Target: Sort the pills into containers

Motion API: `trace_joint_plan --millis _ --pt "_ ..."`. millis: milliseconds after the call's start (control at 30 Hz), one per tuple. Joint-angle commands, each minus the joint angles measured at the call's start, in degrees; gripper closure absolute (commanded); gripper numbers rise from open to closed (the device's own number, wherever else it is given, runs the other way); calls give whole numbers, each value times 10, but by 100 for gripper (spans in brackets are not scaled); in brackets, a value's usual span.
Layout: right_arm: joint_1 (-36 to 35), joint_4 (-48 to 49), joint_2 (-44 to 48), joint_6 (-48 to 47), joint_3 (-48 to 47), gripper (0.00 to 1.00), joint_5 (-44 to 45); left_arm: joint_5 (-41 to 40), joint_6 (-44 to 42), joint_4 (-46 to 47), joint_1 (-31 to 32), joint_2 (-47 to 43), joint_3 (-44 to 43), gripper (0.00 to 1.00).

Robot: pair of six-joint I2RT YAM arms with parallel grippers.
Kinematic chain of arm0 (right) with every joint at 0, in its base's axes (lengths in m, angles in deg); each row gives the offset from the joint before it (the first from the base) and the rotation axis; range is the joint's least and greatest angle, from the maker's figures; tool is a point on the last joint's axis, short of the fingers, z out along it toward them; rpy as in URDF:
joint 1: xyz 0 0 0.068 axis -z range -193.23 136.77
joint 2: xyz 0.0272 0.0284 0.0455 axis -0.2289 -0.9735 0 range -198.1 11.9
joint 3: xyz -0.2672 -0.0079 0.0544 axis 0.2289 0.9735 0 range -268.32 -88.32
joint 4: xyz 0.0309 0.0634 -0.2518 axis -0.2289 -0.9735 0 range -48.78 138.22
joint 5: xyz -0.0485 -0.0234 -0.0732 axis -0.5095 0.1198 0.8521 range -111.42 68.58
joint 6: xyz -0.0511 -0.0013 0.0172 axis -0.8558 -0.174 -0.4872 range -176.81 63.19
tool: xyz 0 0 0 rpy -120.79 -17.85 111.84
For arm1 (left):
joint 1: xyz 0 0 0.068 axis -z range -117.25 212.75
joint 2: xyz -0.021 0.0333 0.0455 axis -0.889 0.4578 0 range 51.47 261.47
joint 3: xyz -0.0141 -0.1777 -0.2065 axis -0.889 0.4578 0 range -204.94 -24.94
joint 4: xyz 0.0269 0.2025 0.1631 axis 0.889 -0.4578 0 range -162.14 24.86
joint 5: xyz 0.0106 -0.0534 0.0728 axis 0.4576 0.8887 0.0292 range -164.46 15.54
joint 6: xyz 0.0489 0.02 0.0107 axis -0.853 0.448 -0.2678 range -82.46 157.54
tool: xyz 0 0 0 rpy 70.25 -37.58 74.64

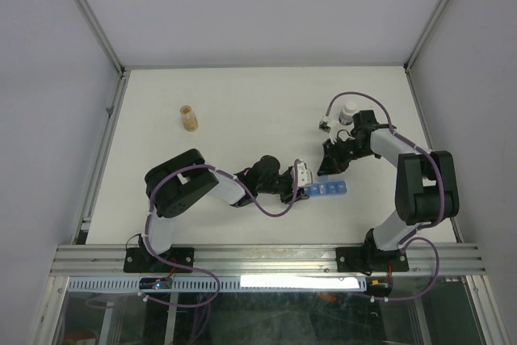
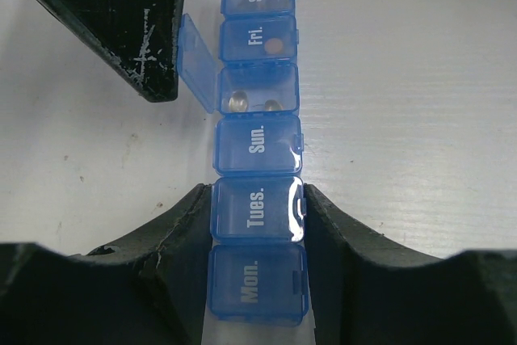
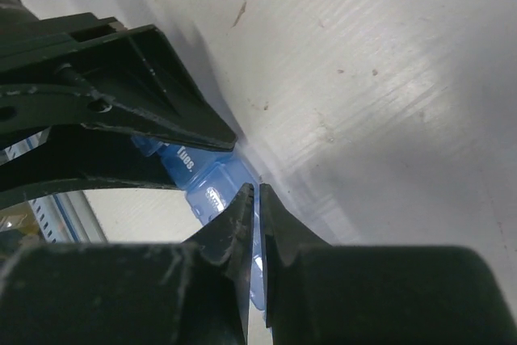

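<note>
Pill organizer (image 1: 325, 191) is lying flat on the bench (image 1: 242, 94), toward the near edge and right of centre, as one straight blue row. Left gripper (image 2: 257, 204) is clamping it across its width. One finger is pressing each long side at the "Tues." cell, jaws narrowed to the box, with "Mon." sitting back between the fingers.

Contents, from the left wrist view:
- **Row order:** lids are reading Mon., Tues., Sun., then one cell standing open, then Fri., Sat.
- **Open cell:** its lid (image 2: 194, 62) is flipped out sideways. Two small rounded pills (image 2: 237, 101) are sitting inside (glare is turning them pale grey rather than tan, so "pills" is my best reading).
- **Fri.:** one round tan pill (image 2: 275, 44) is showing through the shut lid.
- **Sat.:** something dark is showing through the lid; can't tell what.
- **Mon., Tues., Sun.:** lids are shut and a highlight is washing out Tues., so I can't tell the contents.

Right gripper (image 3: 257, 199) is slanting down beside the organizer, at the open lid, fingers pinched fully together. I can't tell whether a pill is caught between the tips, since the fingers are covering that spot. I also can't tell whether the tips are touching the box.

In the right wrist view several blue cells are showing, with "Tues." readable. In the top view the left gripper is covering the organizer's left end.

Elsewhere, a small amber bottle (image 1: 189, 119) is standing upright toward the far-left part of the bench, well apart from the rest. A white-capped bottle (image 1: 349, 111) is sitting near the far-right corner, just beside the right arm, with its lower part hard to make out.
</note>
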State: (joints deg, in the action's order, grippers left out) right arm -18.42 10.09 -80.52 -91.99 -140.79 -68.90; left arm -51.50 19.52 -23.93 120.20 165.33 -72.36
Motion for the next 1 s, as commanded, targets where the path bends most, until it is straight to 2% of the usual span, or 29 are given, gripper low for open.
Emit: trace_joint_plan --millis 0,500,967 --pt "-6 -61 19 -62 -30 91 -26 18 -9 -1 6 1 -17 69" --pt "-30 -142 -16 -99 -66 89 74 18 -10 -8 7 4 -22 69" --pt "-62 -154 3 -106 -47 89 125 19 -10 -11 6 4 -24 69"
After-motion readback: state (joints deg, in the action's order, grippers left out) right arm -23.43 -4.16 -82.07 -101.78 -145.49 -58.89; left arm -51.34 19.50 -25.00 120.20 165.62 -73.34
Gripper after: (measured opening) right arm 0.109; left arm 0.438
